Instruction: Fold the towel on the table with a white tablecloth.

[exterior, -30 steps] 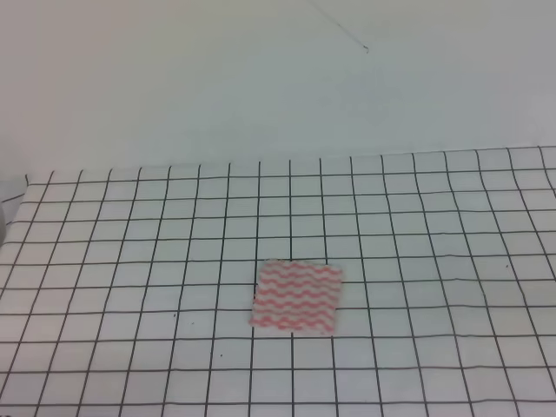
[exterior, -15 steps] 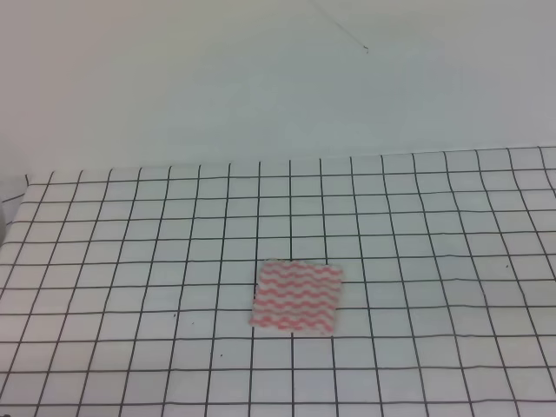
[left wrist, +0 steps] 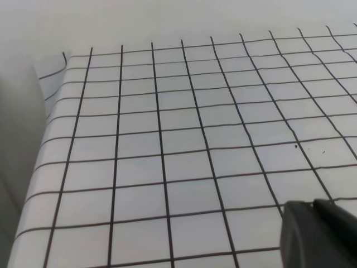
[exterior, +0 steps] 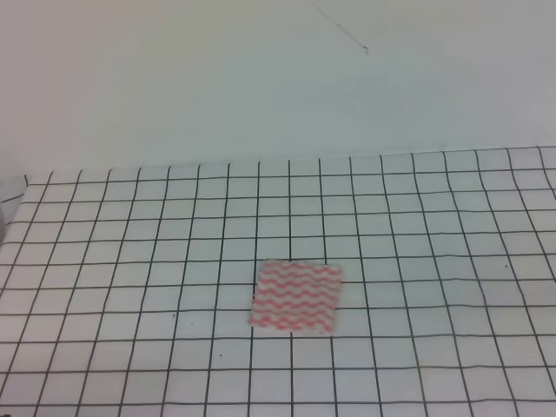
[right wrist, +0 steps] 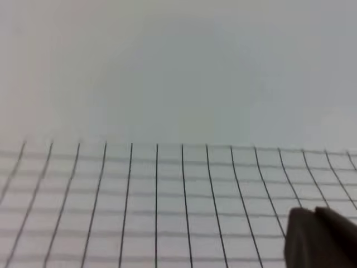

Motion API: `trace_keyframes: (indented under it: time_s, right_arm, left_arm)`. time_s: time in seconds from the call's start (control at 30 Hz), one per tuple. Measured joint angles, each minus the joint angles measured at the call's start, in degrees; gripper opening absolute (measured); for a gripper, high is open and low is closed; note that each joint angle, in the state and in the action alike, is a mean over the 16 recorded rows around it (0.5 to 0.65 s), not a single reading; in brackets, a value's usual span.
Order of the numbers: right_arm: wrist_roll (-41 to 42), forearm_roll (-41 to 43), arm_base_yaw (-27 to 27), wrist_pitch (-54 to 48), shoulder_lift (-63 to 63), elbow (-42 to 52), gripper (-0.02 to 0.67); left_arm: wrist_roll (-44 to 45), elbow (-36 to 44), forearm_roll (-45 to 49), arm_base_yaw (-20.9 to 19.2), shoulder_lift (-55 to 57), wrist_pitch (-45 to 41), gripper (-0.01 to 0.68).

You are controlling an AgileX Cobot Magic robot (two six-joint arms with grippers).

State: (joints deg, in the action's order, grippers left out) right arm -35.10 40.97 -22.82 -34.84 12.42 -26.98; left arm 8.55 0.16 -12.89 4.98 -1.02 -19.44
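The towel (exterior: 295,296), a small cloth with red-pink and white wavy stripes, lies flat on the table a little below the middle of the exterior high view. It covers about two grid squares across and nearly three from front to back. The white tablecloth (exterior: 130,261) with thin black grid lines spreads over the whole table. Neither arm shows in the exterior high view. In the left wrist view only a dark piece of the left gripper (left wrist: 319,235) shows at the bottom right, above bare tablecloth (left wrist: 167,139). The right wrist view likewise shows one dark piece of the right gripper (right wrist: 319,239). The towel is in neither wrist view.
A plain pale wall (exterior: 261,78) rises behind the table's far edge. The table's left edge (left wrist: 42,151) drops away at the left of the left wrist view. The right wrist view is blurred.
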Motion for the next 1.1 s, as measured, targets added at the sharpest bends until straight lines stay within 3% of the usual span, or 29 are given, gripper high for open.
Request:
trace_keyframes:
  time_s: [0.33,0.63,0.73,1.1]
  right_arm:
    - [-5.88,-4.56,18.20,25.31,-7.94,15.09,-0.003]
    - [-4.70,-4.46,22.17,33.50,-9.31,25.84,-0.003]
    - [1.86,-9.24,22.17,33.36,-9.25,27.47,-0.003]
    - [36.37,-39.07,22.17,27.27,-9.15,28.88,-0.003]
  left_arm:
    - [-0.25,0.00,0.03,0.00,0.00,0.15,-0.001]
    - [-0.57,0.00,0.03,0.00,0.00,0.26,-0.001]
    - [-0.59,0.00,0.03,0.00,0.00,0.26,-0.001]
    - [-0.68,0.00,0.03,0.00,0.03,0.04,-0.001]
